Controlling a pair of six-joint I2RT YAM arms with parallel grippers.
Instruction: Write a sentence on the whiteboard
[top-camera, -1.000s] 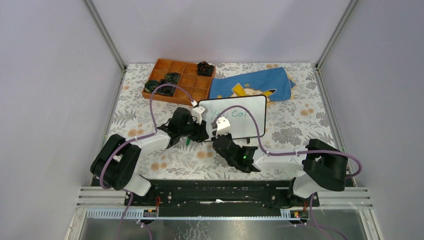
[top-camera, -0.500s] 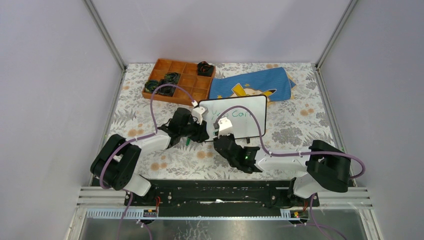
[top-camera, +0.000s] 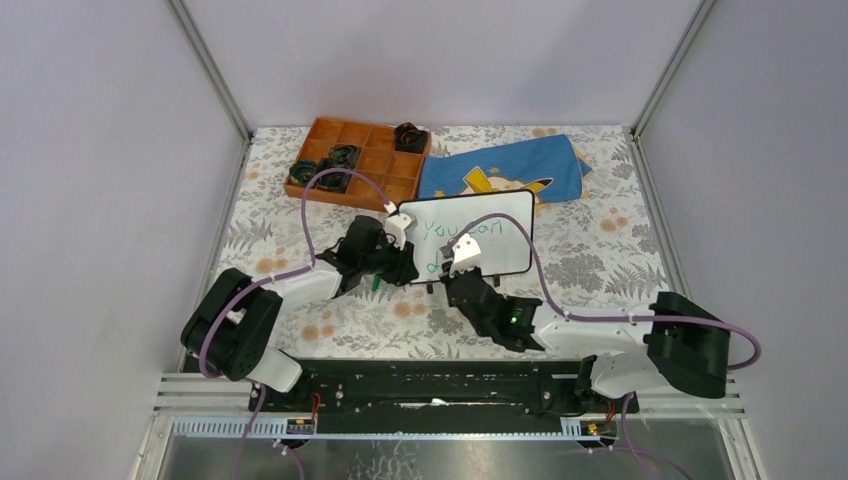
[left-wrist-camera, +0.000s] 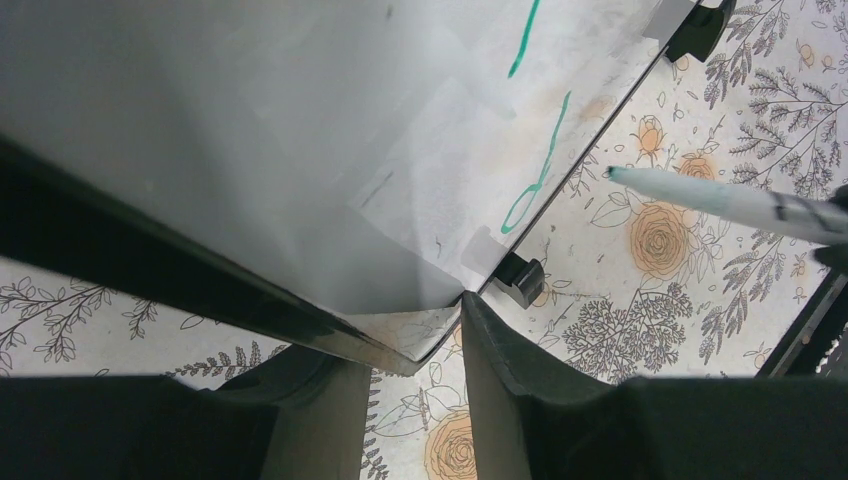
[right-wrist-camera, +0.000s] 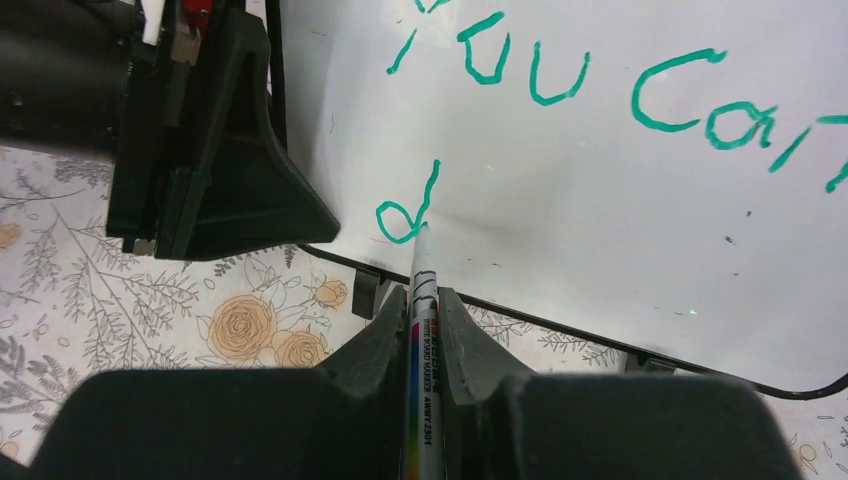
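- Green marker strokes of the sentence (right-wrist-camera: 555, 98) are seen on the whiteboard (top-camera: 505, 250). "You can" is completed on the upper line and a lone "d" (right-wrist-camera: 428, 190) is begun beneath it, so the task is judged about half done.
- The whiteboard is placed near the middle of the bench (top-camera: 600, 240), just in front of the blue cloth (top-camera: 505, 170) and near the orange tray (top-camera: 360, 165). It stands at a lean rather than lying flat.
- The left claw (left-wrist-camera: 405, 335) is clamped on the board's near-left corner, evidently so that the board is kept from sliding or tipping under the pressure of writing.
- The right claw (right-wrist-camera: 420, 300) is clenched on the marker (right-wrist-camera: 418, 350). The marker is held in line with the fingers, its tip held clear of the board, so that strokes can be steered from the wrist.
- An "o" just right of the "d" is expected next, and light, even contact is called for there.
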